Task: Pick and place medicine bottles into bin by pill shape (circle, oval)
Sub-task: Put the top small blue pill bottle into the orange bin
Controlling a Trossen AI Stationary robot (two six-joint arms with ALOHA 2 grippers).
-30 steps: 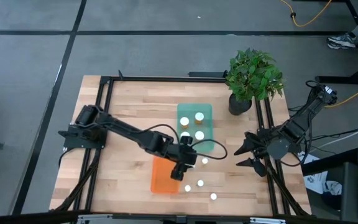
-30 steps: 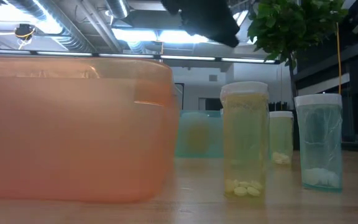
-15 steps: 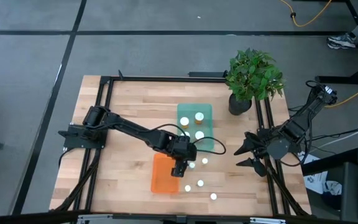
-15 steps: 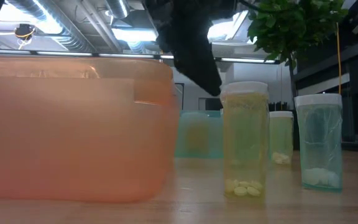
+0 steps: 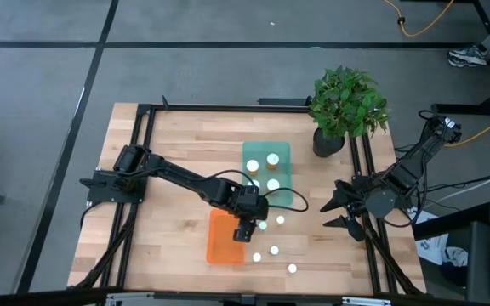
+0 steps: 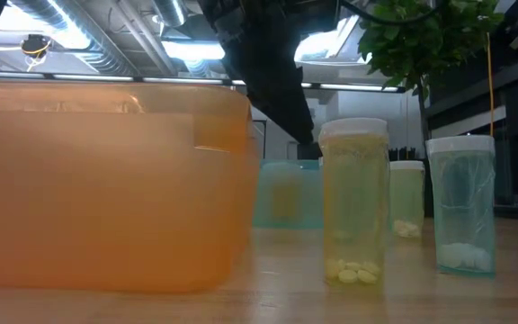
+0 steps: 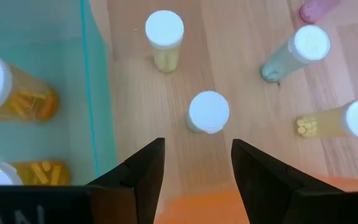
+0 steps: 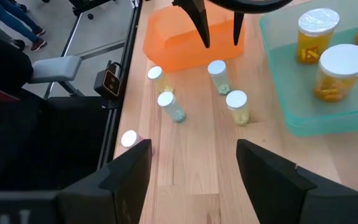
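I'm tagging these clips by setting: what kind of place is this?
Probably a robotics lab or workshop: a framed wooden table on a bare grey floor, exposed ceiling ducts with strip lights above, and loose cables trailing across the floor.

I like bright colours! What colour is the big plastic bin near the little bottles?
Orange, see-through plastic bin. The low view shows it best.

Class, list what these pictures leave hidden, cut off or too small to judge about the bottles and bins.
- High view: pill shapes in the loose bottles are too small to see.
- Low view: the orange bin has cloudy walls and a rim at eye level, hiding its contents.
- Left wrist view: two bottles in the teal bin are cut off by the edge.
- High view: the left tool covers part of the orange bin.
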